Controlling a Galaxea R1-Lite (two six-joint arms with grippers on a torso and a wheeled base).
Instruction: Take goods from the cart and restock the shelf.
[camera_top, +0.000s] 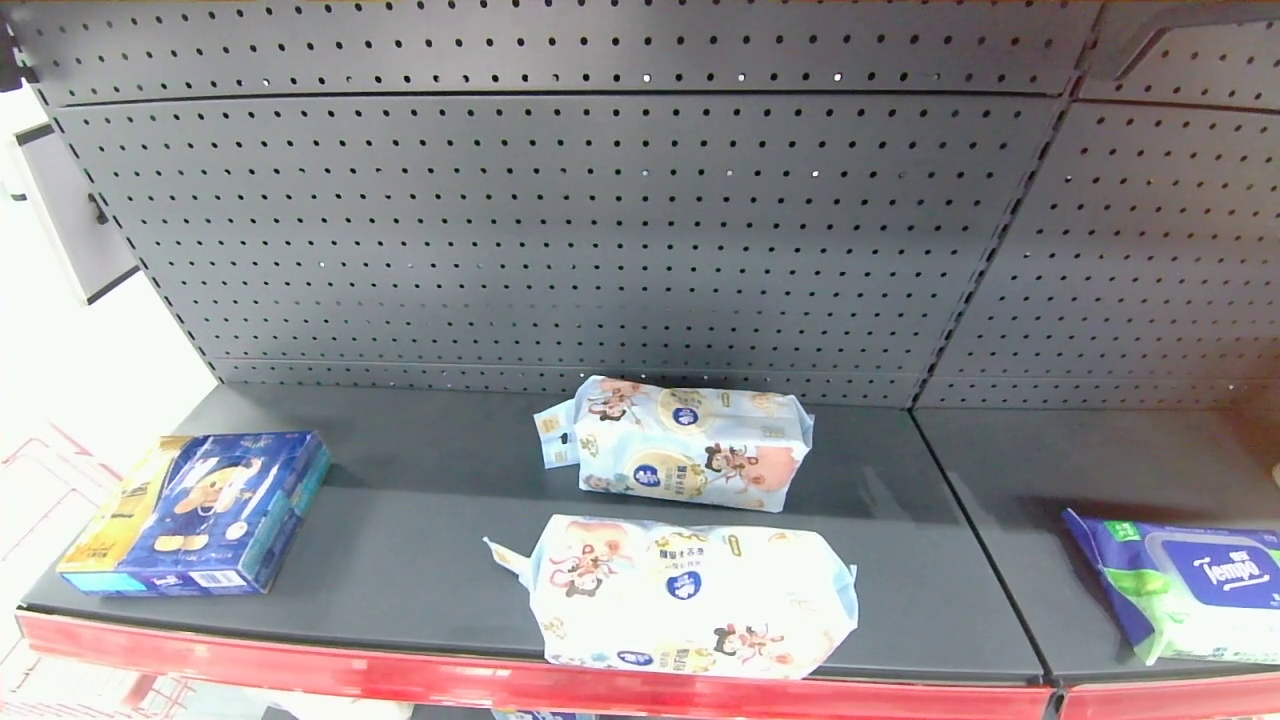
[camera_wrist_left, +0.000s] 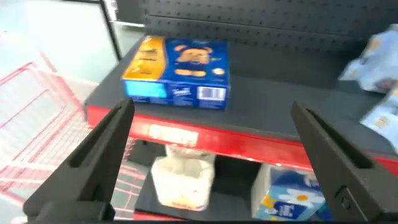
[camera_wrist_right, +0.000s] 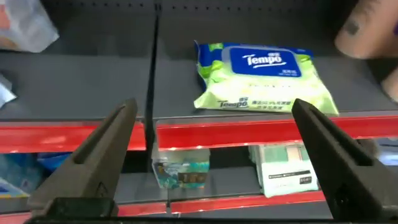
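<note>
Blue box (camera_wrist_left: 177, 73) flat on the shelf (camera_wrist_left: 273, 99), ahead of the left pincer (camera_wrist_left: 212, 109) and apart from it. Green-and-blue wipes pack (camera_wrist_right: 264, 78) likewise ahead of the right pincer (camera_wrist_right: 214, 104), not touching. Both pincers spread wide, gripping nothing.

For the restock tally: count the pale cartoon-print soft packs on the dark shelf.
2. The front pack lies at the edge of the shelf, near its middle; the rear pack lies behind it, closer to the pegboard. More could be hidden outside the view.
</note>
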